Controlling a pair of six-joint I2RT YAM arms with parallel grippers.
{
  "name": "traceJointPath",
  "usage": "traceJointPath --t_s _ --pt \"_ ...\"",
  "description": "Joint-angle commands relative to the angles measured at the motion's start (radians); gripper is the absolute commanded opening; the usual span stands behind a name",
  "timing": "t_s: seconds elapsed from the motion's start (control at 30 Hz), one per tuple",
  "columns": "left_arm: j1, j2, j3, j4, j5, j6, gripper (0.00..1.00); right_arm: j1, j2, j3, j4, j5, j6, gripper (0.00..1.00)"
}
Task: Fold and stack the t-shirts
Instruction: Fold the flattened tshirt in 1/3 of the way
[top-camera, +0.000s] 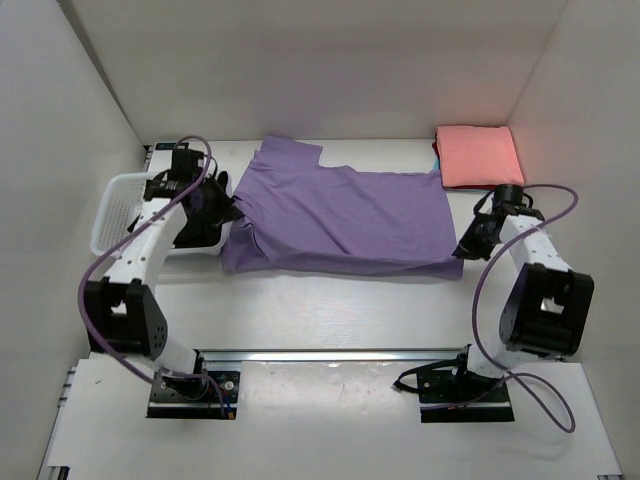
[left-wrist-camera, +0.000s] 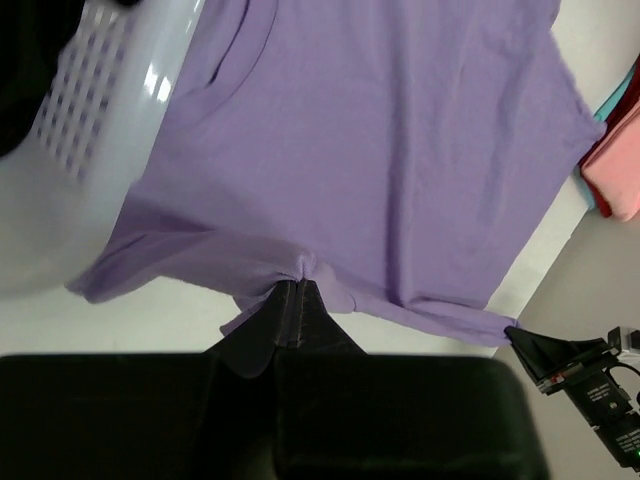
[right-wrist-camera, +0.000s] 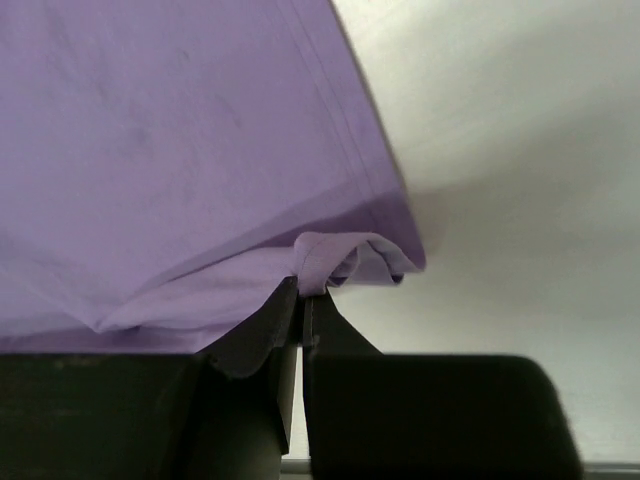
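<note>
While both claws pinch it, the lilac-purple t-shirt (top-camera: 345, 215) lies spread flat in the middle of the surface (top-camera: 330, 310), its long axis running left to right across the top view. Its stitched hem end points right, and its end with a curved seam points left toward the white lattice basket (top-camera: 115, 210), which it touches. The left claw (top-camera: 232, 212) is closed tight on a bunched fold at the shirt's near left edge. The right claw (top-camera: 465, 250) is likewise closed on the near right corner, where the hem curls over its tips. A folded salmon-pink t-shirt (top-camera: 478, 155) sits at the far right corner, touching the purple one, with a teal edge (left-wrist-camera: 615, 100) showing beneath it.
</note>
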Motion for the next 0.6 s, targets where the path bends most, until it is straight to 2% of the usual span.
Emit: traceJointPath --t_s 0.0,0.3,0.33,0.37,0.4,0.43,0.47,0.57 --pt "0.015 0.057 0.125 0.023 -0.029 0.023 0.0 0.0 0.091 0.115 0.038 -0.03 -0.027 0.0" --pt "0.045 0.293 0.362 -0.032 -0.054 0.043 0.0 0.063 0.355 0.378 -0.011 -0.052 -0.041 0.0" --pt "0.045 0.308 0.383 -0.042 -0.06 0.049 0.0 0.066 0.387 0.414 -0.014 -0.056 -0.044 0.05" --pt "0.048 0.339 0.414 -0.039 -0.058 0.047 0.07 0.075 0.41 0.448 -0.028 -0.044 -0.047 0.14" --pt "0.055 0.361 0.425 -0.051 -0.051 0.047 0.19 0.089 0.419 0.458 -0.048 -0.021 -0.051 0.21" --pt "0.056 0.383 0.458 -0.046 -0.047 0.053 0.24 0.1 0.423 0.494 -0.046 -0.006 -0.061 0.25" --pt "0.059 0.391 0.481 -0.045 -0.037 0.047 0.25 0.106 0.421 0.51 -0.043 0.02 -0.068 0.32" --pt "0.05 0.427 0.535 -0.052 -0.038 0.049 0.3 0.112 0.395 0.519 -0.028 0.052 -0.068 0.36"
